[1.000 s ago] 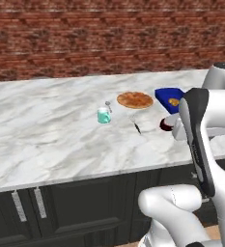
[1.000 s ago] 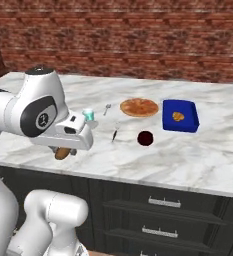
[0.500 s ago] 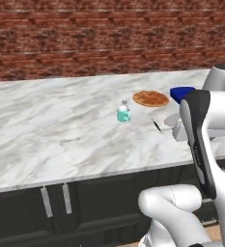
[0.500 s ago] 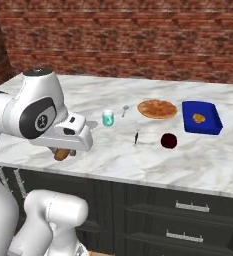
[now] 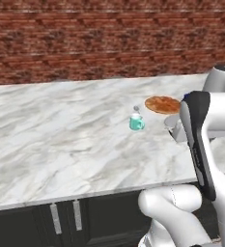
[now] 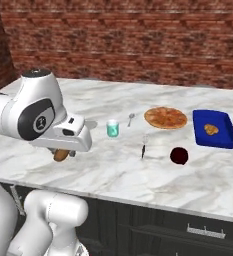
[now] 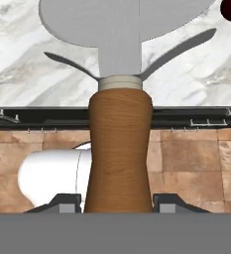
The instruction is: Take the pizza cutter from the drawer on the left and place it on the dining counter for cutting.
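Gripper [image 7: 118, 201] clamped on pizza cutter [image 7: 119, 144] handle; its long axis runs straight ahead, blade over worktop [image 7: 196, 74] edge.

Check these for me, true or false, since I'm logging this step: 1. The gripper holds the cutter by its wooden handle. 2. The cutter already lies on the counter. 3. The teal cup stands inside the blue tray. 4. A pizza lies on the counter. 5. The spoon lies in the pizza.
1. True: the gripper is shut on the brown handle of the cutter.
2. False: it is held up in the gripper, above the counter.
3. False: the cup stands on the counter, well apart from the tray.
4. True: the pizza lies flat beside the tray.
5. False: the spoon lies on the counter between cup and pizza.
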